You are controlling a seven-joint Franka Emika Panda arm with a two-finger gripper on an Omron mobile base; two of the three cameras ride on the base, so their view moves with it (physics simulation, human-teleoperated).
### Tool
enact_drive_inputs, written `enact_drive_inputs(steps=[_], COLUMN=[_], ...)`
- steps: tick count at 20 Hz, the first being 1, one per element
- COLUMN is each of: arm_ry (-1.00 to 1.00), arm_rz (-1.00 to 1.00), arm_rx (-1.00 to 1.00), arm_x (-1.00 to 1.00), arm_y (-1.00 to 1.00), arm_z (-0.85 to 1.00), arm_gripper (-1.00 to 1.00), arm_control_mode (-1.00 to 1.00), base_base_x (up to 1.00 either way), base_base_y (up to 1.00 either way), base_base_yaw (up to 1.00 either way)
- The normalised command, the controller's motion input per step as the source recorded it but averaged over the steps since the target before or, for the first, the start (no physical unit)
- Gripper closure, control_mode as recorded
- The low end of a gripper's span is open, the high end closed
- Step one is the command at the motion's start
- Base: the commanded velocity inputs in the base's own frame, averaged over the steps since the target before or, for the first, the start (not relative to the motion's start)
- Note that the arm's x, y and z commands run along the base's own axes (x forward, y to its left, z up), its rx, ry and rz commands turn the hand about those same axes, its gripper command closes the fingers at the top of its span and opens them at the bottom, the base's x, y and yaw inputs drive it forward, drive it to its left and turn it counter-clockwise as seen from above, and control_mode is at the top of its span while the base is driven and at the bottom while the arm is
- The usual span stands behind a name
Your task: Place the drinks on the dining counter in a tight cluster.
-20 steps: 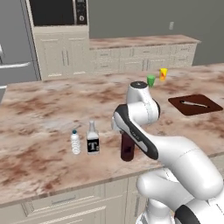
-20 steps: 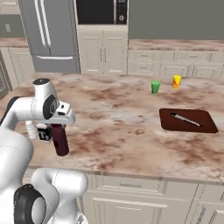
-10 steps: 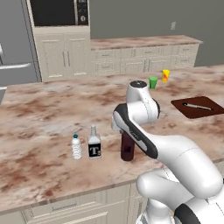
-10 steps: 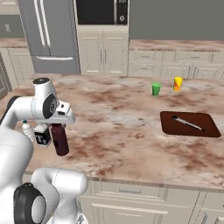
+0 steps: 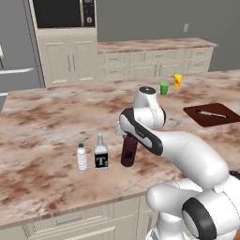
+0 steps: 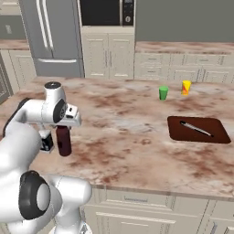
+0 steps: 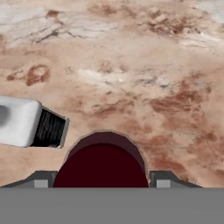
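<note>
Pincer [image 7: 103, 181]: clamped on the maroon bottle [image 5: 129, 150] at its top, bottle upright (long axis vertical).
Maroon bottle: base at or just above the surface [image 5: 51, 117]; cannot tell which.
Neighbours: T-label bottle [image 5: 101, 153] just to its left, water bottle [image 5: 82, 156] beyond; gap closes leftward.

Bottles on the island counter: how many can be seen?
3, all near the front edge: clear water bottle, white T-label bottle beside it, and maroon bottle between the gripper fingers. None seems hidden.
</note>
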Motion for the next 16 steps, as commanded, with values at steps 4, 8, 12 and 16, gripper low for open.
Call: enact_drive_inputs(steps=[4, 8, 12, 16], arm_ry=[0.05, 0.04, 0.06, 0.05], arm_rz=[0.00, 0.00, 0.00, 0.00], arm_rx=[0.01, 0.00, 0.00, 0.02], arm_x=[0.54, 0.45, 0.28, -0.01], arm_y=[0.34, 0.29, 0.17, -0.02], arm_z=[-0.16, -0.24, -0.26, -0.26], arm_gripper=[1.00, 1.00, 1.00, 1.00], arm_control_mode=[-1.00, -1.00, -1.00, -1.00], base_base_x=[0.00, 0.00, 0.00, 0.00], base_base_y=[0.00, 0.00, 0.00, 0.00], base_base_yaw=[0.00, 0.00, 0.00, 0.00])
